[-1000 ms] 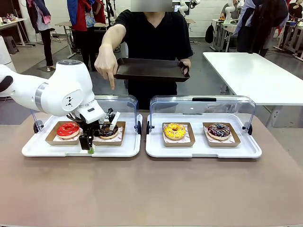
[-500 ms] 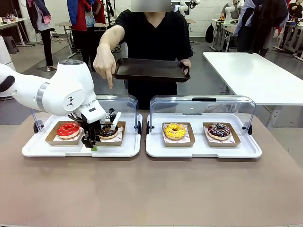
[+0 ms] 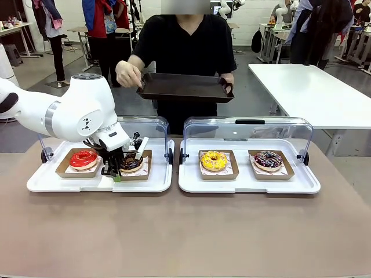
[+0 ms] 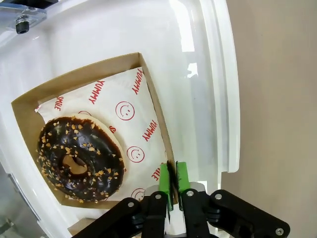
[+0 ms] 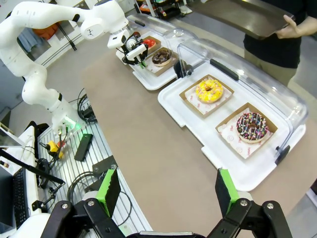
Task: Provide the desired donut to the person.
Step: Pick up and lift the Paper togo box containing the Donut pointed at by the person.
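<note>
**Green pads (image 4: 164, 183) pinch the card tray (image 4: 74, 82) under the chocolate donut (image 4: 79, 158)**

At the bottom of the left wrist view, the left gripper (image 4: 173, 186) has its two pads squeezed almost together. The thin brown wall of the card tray is caught between them. The printed paper (image 4: 129, 109) inside the tray lies right by the pinch. Maybe a bit of it is caught too, but that is hard to see. The chocolate donut has little nut bits on top. It sits on the paper at the left of that frame, near the pads but not touching them.

In the front view the white arm comes in from the left side. Its gripper points down at the chocolate donut, which is left of the middle of the frame. That donut is in the right half of the left white tray (image 3: 75, 184). The red donut (image 3: 83, 157) sits beside it in its own card tray. A clear lid (image 3: 152, 126) stands open behind them.

The right white tray (image 3: 249, 184) is right of the middle. It holds a yellow donut (image 3: 214, 160) and a sprinkle donut (image 3: 268, 158). Both white trays rest on the brown table (image 3: 185, 231).

The person (image 3: 185, 46) in a black shirt stands at the top middle, holding a dark serving tray (image 3: 185, 87). One hand (image 3: 128, 74) is at its left end and the other hand (image 3: 227, 80) is at its right end.

At the bottom of the right wrist view, the right gripper (image 5: 167, 181) has its pads spread wide apart with nothing between them. It is high above the table.
</note>
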You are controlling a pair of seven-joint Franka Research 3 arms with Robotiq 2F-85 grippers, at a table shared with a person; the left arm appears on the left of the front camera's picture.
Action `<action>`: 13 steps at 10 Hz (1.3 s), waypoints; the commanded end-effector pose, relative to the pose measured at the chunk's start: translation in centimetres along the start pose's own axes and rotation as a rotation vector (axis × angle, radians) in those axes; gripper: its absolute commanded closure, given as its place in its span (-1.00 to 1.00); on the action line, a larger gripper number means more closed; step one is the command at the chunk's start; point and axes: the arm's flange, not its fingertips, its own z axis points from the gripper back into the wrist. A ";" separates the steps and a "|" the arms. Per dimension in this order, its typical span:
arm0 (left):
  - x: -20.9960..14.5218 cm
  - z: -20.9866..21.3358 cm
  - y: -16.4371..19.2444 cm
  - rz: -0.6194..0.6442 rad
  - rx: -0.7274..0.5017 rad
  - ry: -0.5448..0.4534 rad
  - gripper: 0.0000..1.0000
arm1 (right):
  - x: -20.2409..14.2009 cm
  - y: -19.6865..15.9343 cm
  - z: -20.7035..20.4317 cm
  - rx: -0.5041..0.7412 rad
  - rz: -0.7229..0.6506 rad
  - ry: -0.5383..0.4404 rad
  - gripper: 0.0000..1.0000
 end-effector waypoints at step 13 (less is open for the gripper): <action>2.0 19.5 -13.7 0.053 0.054 0.052 1.00 | 0.3 -0.1 -0.1 0.018 0.012 -0.033 -1.00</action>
